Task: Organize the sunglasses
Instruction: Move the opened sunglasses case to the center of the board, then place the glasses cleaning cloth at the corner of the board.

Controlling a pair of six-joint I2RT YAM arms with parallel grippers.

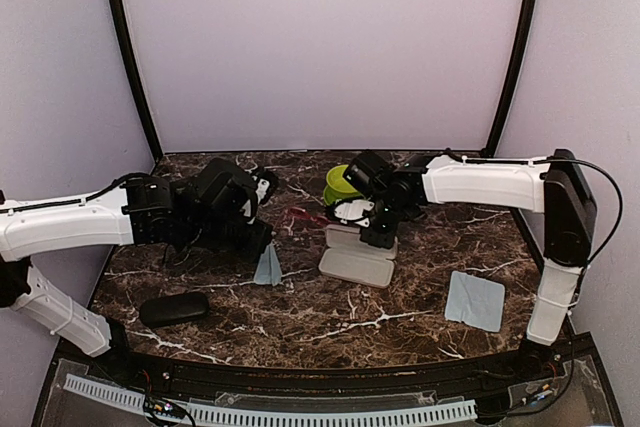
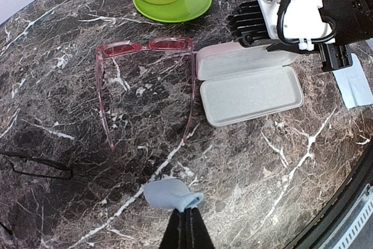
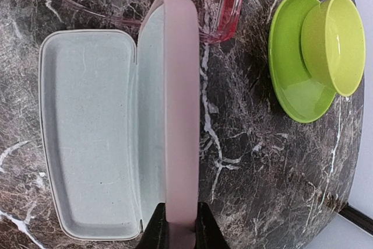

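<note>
The red-framed sunglasses [image 2: 145, 46] lie with their arms unfolded on the marble, just left of the open pink case [image 2: 252, 93]. Only part of the thin black-framed sunglasses [image 2: 36, 165] shows, at the left edge of the left wrist view. My left gripper [image 2: 187, 211] is shut on a bunched light blue cloth [image 2: 170, 193], held well above the tabletop in front of the red pair. My right gripper [image 3: 182, 218] is shut on the pink case's lid [image 3: 180, 86], which stands upright. The case's pale inside [image 3: 87, 132] holds nothing. The red pair [image 3: 231, 1] lies just beyond the case.
A green bowl [image 1: 341, 181] on a green plate stands at the back, behind the case. The black oblong hard case [image 1: 174, 308] lies shut at the front left. A second blue cloth [image 1: 474, 299] lies flat at the front right.
</note>
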